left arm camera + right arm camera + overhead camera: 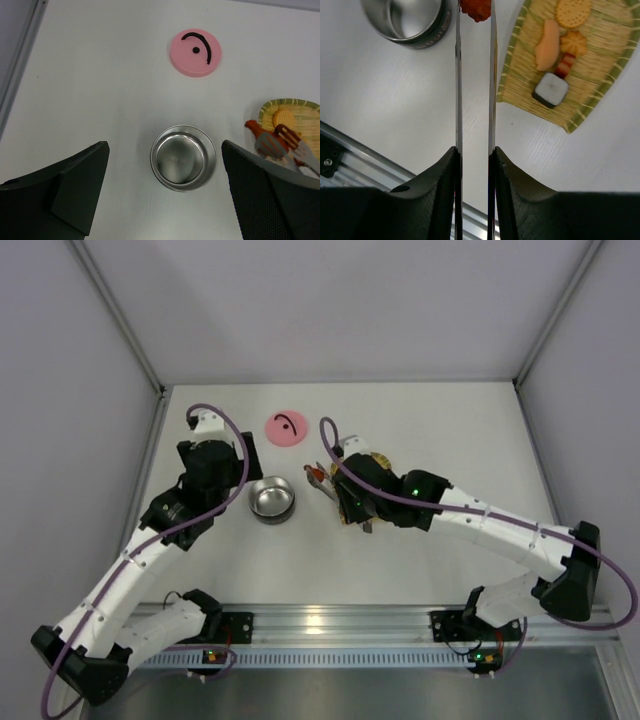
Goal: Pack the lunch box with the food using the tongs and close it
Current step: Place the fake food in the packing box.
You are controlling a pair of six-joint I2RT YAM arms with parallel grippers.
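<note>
The lunch box is a small steel bowl with nothing inside, standing on the white table. Its pink lid lies flat farther back. My left gripper hovers to the left of the bowl, wide open and holding nothing. My right gripper is shut on the tongs, squeezing both arms. An orange-red piece of food is pinched in the tong tips, just right of the bowl and off the tray's edge. More food lies on the tray: a round cracker, a peach piece and a dark piece with white.
The yellow woven tray sits right of the bowl, mostly hidden under my right arm in the top view. Grey walls enclose the table on three sides. An aluminium rail runs along the near edge.
</note>
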